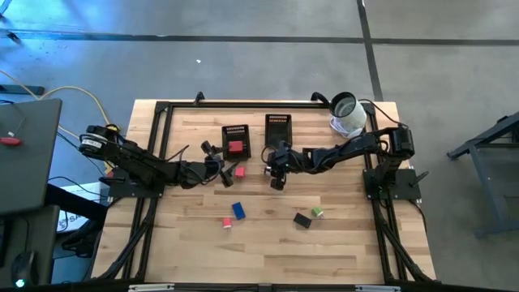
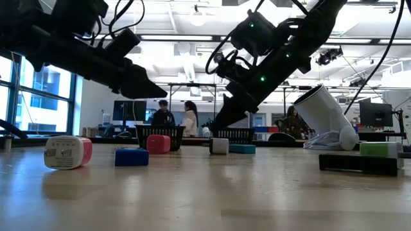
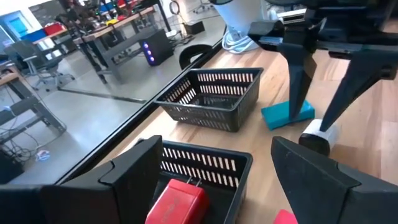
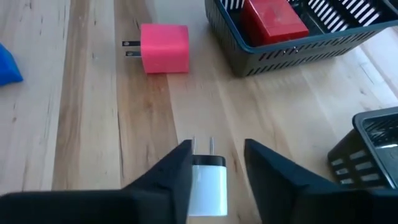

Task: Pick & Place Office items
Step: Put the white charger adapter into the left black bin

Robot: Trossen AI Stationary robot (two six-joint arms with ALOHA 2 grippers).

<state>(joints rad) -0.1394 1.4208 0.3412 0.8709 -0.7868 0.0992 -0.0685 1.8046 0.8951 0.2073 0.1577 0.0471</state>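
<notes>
White plug block (image 4: 208, 180), base cut off, between right gripper (image 4: 214, 163) jaws, spread.

White plug block (image 4: 208, 182) on the wood, prongs toward pink block (image 4: 164, 48).

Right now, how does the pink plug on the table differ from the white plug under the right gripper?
The pink plug lies free on the bare wood, close to the left gripper; the white plug sits between the fingers of the right gripper. They differ in colour, pink against white with a dark top. The pink plug's prongs point sideways in the right wrist view; the white plug's point ahead. Both are small blocky two-prong plugs lying outside the trays.
</notes>
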